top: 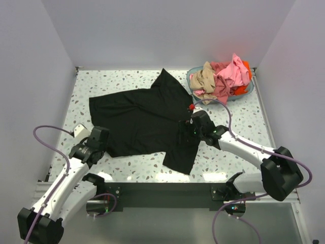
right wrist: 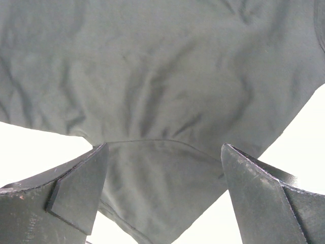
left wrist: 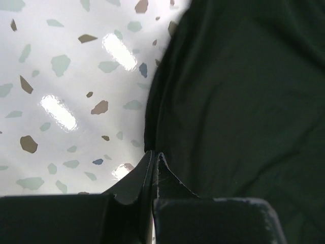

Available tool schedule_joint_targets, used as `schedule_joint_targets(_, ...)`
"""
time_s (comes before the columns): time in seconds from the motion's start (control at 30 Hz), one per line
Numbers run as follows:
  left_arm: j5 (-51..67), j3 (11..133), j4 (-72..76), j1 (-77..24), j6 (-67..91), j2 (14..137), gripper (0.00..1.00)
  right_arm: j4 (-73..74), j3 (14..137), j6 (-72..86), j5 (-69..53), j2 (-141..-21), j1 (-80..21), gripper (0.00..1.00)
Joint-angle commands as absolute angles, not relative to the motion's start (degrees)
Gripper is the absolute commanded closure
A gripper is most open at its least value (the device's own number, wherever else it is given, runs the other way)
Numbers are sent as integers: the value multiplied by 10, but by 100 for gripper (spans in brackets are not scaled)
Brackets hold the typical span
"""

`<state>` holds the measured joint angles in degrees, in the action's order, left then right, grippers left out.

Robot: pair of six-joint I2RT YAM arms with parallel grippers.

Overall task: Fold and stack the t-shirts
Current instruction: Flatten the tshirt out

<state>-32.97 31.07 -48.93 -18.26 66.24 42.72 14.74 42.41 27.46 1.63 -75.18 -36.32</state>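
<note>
1. In the middle of the white speckled table, the large plain black cloth t-shirt lies spread out and unfolded, one sleeve pointing toward the far edge.
2. At its near-left hem, the left gripper is clenched tight, and a thin bit of the hem appears pinched between the tips.
3. Over its right side, the right gripper stands with jaws spread wide, grasping nothing.
4. In the far right corner, the teal round plastic basket holds the crumpled pink shirt, tan-beige shirt and orange-red shirt.
5. The left pinch looks shallow, so the hem could slip free on lifting. Pulling from one side alone would likely drag and bunch the cloth and skew the fold.
</note>
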Motion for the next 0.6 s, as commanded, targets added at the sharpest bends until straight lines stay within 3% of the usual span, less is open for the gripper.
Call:
schedule_joint_targets(0.0, -376, 366, -545, -178, 701, 392, 100, 161, 414, 291, 40, -724, -360, 5)
schedule_joint_targets(0.57, -374, 390, -551, -178, 665, 363, 100, 262, 312, 404, 94, -612, -402, 11)
